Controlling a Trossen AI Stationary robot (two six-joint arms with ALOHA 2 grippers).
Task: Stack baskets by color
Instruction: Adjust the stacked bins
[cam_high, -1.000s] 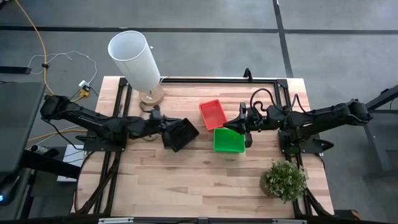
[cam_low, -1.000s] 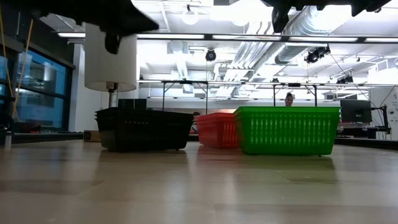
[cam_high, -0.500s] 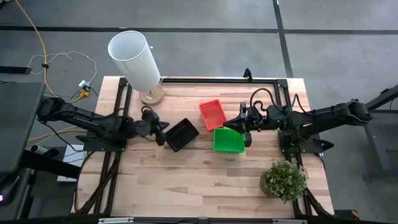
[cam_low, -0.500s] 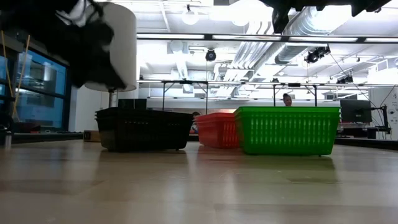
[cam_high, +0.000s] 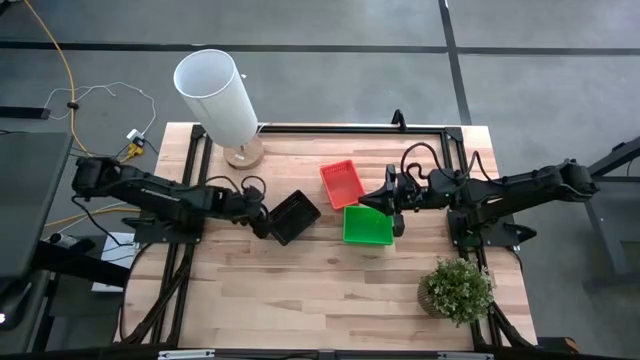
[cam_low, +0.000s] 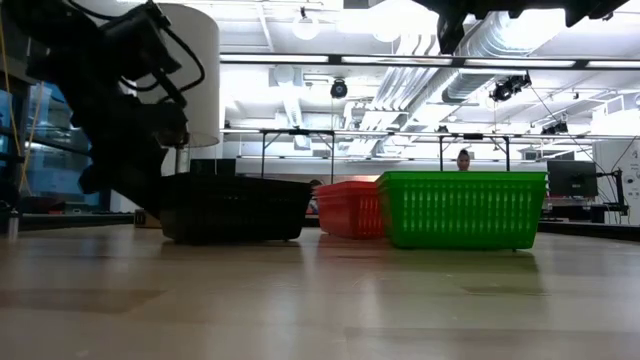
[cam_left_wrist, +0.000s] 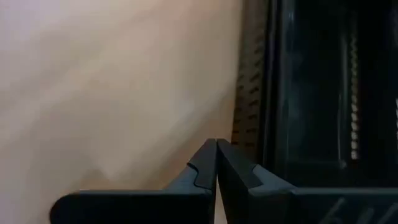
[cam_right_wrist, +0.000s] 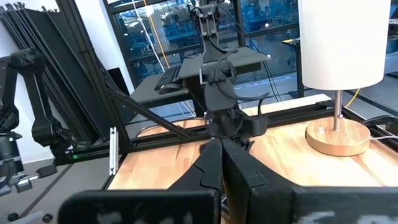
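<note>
Black basket (cam_high: 293, 216) beside lowered left hand (cam_high: 262, 219), fingers closed

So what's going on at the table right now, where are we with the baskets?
Three basket piles sit mid-table, apart by color: black, red and green. The left gripper is shut, low at the black pile's outer edge and holding nothing. The right gripper is shut and empty too, hovering above the table between the red and green piles. How many baskets each pile holds cannot be made out.
</note>
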